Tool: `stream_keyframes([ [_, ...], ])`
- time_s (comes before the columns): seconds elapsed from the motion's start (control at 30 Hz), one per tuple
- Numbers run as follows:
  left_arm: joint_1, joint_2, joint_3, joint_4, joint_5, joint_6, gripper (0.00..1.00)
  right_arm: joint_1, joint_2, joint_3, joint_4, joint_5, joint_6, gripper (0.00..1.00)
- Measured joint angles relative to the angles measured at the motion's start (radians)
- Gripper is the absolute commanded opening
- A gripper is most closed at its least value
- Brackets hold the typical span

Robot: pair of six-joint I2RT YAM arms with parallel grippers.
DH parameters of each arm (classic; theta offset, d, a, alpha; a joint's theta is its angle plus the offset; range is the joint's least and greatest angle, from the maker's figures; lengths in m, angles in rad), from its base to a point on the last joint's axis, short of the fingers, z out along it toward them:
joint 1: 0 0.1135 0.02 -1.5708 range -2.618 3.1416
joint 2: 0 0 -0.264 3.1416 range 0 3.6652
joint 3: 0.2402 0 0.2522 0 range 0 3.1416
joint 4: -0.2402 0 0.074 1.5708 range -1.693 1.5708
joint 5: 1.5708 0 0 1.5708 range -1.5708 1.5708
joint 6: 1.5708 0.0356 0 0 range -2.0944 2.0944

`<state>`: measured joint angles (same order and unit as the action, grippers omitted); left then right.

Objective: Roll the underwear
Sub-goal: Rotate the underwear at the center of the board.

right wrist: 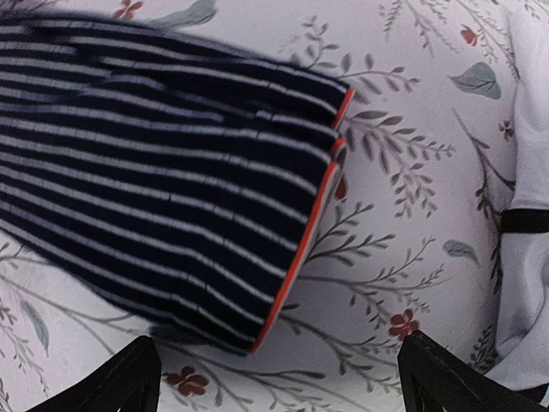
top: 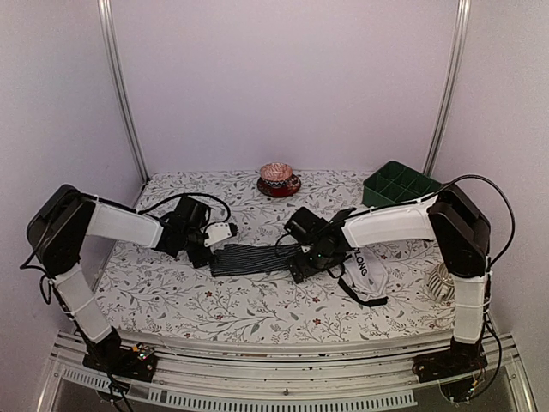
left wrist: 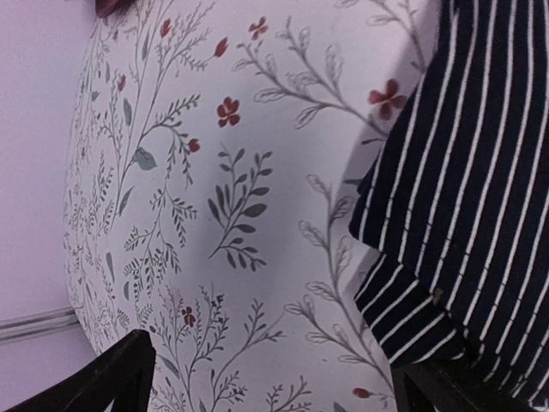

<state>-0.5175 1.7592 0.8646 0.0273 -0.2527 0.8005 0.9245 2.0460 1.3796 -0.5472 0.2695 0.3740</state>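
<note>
Right gripper (right wrist: 278,352) splayed, white briefs (top: 369,278) — "LONG"

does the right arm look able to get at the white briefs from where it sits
Probably yes: the white briefs lie uncovered just beside the right pincer, which is open and holds nothing, over the end of the striped briefs.

The black briefs (top: 249,258) carry thin pale grey stripes and, in the right wrist view, a narrow orange-red edge at one end. They lie on a white tablecloth (top: 197,300) printed with grey-green leafy sprigs and small dark red flowers. Just right of the black briefs in the top view, the white briefs (top: 367,273) show black trim and black lettering; behind the black briefs stand a coppery red-brown bowl (top: 276,174) on a dark red saucer (top: 292,187) and a dark green tray (top: 399,184).
</note>
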Motion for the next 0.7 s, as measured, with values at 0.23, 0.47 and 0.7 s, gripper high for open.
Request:
stream_keyframes([
  [0.23, -0.123, -0.040, -0.030, -0.051, 0.014, -0.008, 0.98, -0.134, 0.084, 0.127, -0.011, 0.033, -0.050, 0.99],
  [0.47, -0.289, -0.108, -0.064, -0.132, 0.133, -0.027, 0.99, -0.251, 0.229, 0.388, -0.030, 0.093, -0.156, 0.99],
  [0.7, -0.339, -0.289, -0.213, -0.156, 0.224, 0.019, 0.98, -0.262, 0.111, 0.265, -0.002, 0.118, -0.205, 0.99],
])
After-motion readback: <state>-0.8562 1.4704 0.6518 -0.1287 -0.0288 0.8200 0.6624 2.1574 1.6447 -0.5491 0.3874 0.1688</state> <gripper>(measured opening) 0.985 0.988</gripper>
